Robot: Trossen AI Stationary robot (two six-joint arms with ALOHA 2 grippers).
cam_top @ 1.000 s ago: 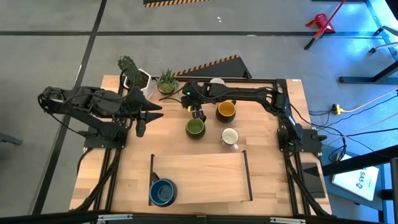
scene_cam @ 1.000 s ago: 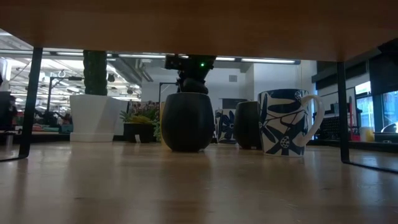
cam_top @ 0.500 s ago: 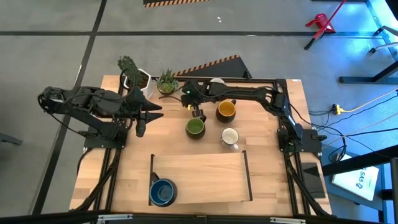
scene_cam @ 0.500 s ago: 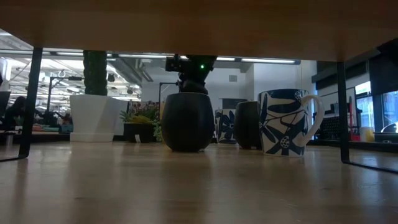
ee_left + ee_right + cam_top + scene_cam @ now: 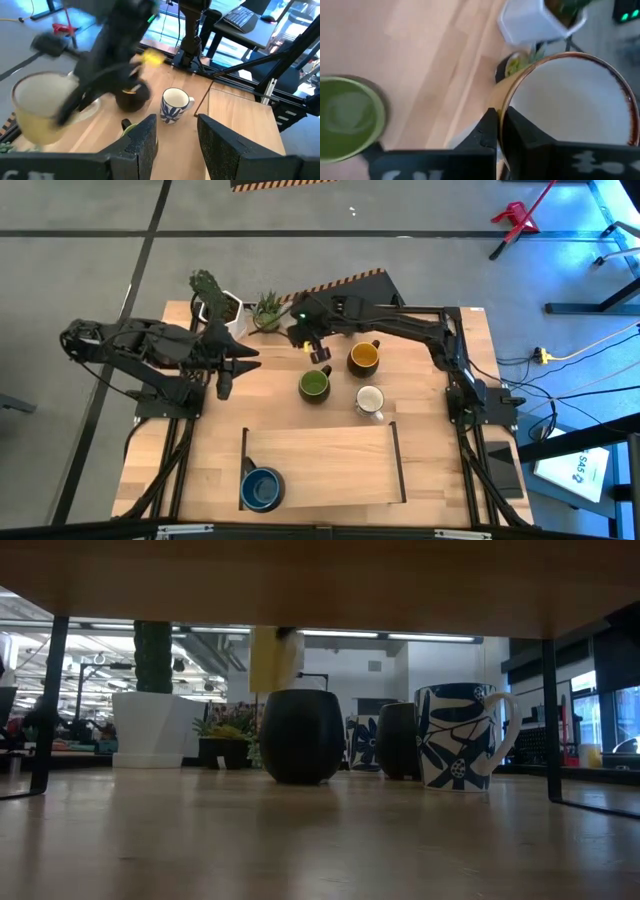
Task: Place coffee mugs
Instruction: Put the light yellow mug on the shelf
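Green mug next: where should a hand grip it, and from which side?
Grip the green mug by its rim from above: it stands upright and open. Pinch the wall beside its handle, which points toward the table's far edge; the orange-yellow mug sits close.

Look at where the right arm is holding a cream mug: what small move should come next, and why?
Probably carry the cream mug toward the board near the front. The right gripper has its jaws clamped on the rim and holds the mug clear of the table, above the green mug. Only the blue mug sits on the board so far. The left gripper waits.
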